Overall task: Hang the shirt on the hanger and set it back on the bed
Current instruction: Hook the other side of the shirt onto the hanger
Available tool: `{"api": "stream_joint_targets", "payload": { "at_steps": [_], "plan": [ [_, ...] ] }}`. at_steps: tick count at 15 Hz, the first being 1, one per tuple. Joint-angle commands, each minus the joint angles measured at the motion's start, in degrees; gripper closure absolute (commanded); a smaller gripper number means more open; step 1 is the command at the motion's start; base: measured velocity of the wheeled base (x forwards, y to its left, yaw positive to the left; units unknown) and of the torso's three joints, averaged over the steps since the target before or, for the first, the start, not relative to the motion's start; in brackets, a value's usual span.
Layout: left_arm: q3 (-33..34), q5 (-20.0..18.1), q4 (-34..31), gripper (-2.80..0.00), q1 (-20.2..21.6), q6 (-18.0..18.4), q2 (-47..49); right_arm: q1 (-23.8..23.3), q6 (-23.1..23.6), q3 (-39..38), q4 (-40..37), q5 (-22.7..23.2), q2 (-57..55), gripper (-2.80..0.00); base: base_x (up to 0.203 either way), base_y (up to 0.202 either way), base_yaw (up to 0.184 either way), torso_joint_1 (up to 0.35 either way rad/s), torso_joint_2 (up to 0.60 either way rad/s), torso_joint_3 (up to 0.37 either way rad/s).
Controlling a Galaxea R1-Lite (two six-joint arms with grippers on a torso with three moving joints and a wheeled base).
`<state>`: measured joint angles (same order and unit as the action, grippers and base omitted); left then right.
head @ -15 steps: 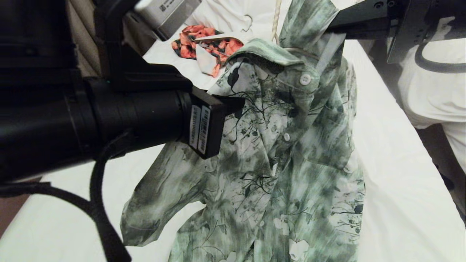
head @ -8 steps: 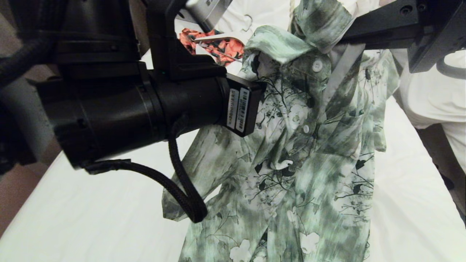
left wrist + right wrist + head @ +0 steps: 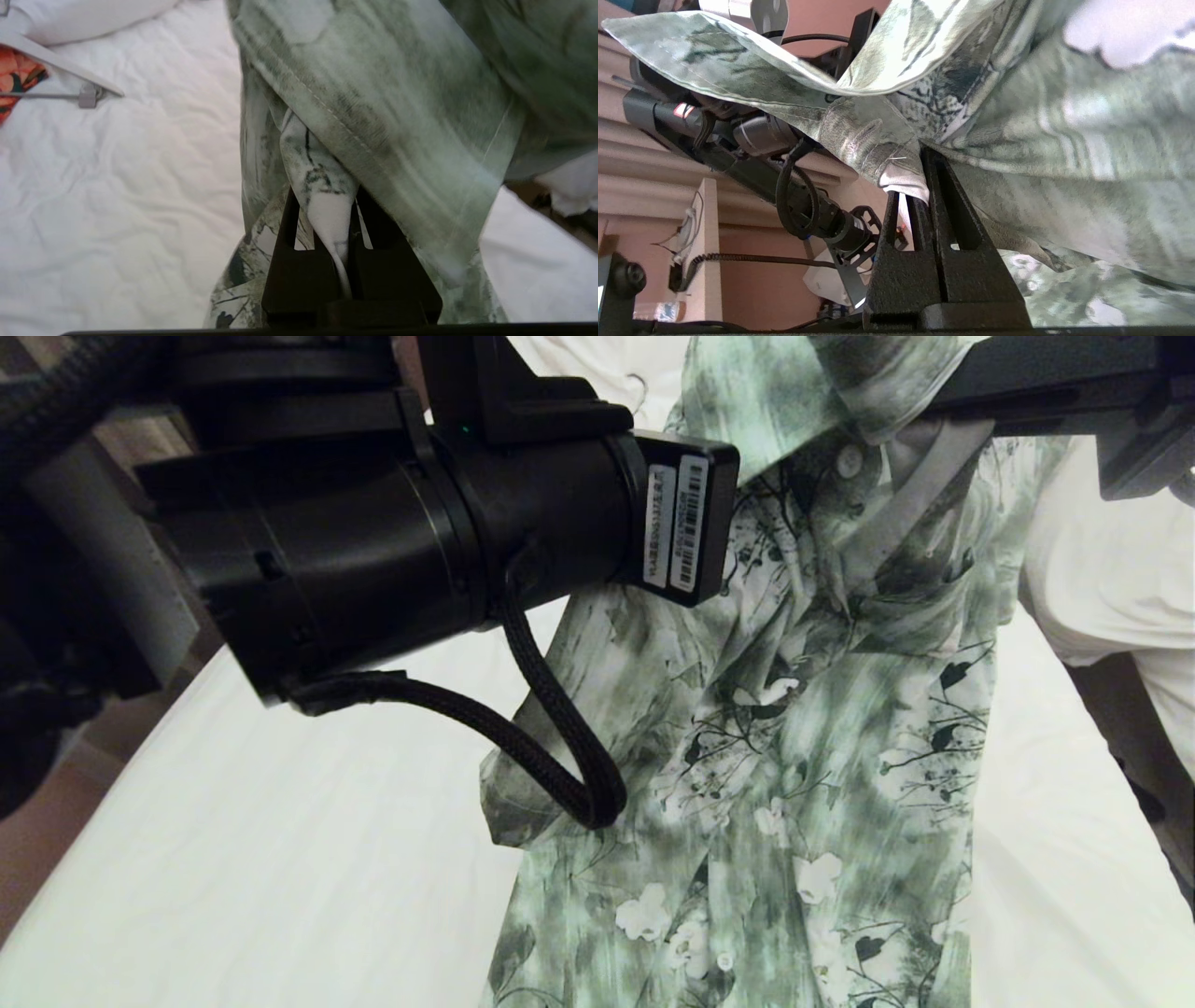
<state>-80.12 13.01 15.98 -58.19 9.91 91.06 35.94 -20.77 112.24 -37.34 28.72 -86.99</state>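
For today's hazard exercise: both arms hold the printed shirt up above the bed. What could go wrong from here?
1. Each gripper, left and right, pinches only a small fold of the shirt, so the cloth might slip out.
2. No hanger shows inside the shirt; it may not be properly threaded.
3. The left arm's cable loops free in the air and could snag.

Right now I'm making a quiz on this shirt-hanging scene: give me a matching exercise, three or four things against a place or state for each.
Things:
1. left gripper
2. shirt
3. orange-and-black garment
4. bed

States:
a. lying on the sheet beside a white hanger
b. lifted, hanging down over the sheet
c. covered by a plain white sheet
d. shut on a fold of green-and-white cloth

Pairs: 1-d, 2-b, 3-a, 4-c
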Motion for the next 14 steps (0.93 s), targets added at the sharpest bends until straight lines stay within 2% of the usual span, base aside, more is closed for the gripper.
{"api": "stream_joint_targets", "payload": {
  "at_steps": [1, 6, 9, 12, 14],
  "plan": [
    [0.09, 0.09, 2.64, 0.00, -0.29, -0.88, 0.20, 0.18, 0.30, 0.00, -0.19, 0.19, 0.53, 0.00, 0.000, 0.000, 0.000, 0.000, 0.00, 0.000],
    [5.27, 0.24, 16.07, 0.00, -0.35, -6.19, 0.77, 1.13, 1.07, -1.01, -0.19, 0.19, 2.48, 0.00, 0.000, 0.000, 0.000, 0.000, 0.00, 0.000],
    [6.59, 0.75, 21.87, 0.00, -0.28, -9.45, 0.26, 1.06, 1.08, -1.70, -0.19, 0.19, 2.70, 0.00, 0.000, 0.000, 0.000, 0.000, 0.00, 0.000],
    [9.39, 1.89, 28.10, 0.00, -0.26, -9.68, 0.13, 1.06, 1.62, -3.17, 0.07, -0.32, 2.38, 0.00, 0.000, 0.000, 0.000, 0.000, 0.00, 0.000],
    [10.33, 1.93, 29.63, 0.00, -0.26, -9.56, -0.01, 0.99, 3.63, -3.67, 0.08, -1.04, 2.21, 0.00, 0.000, 0.000, 0.000, 0.000, 0.00, 0.000]
  ]
}}
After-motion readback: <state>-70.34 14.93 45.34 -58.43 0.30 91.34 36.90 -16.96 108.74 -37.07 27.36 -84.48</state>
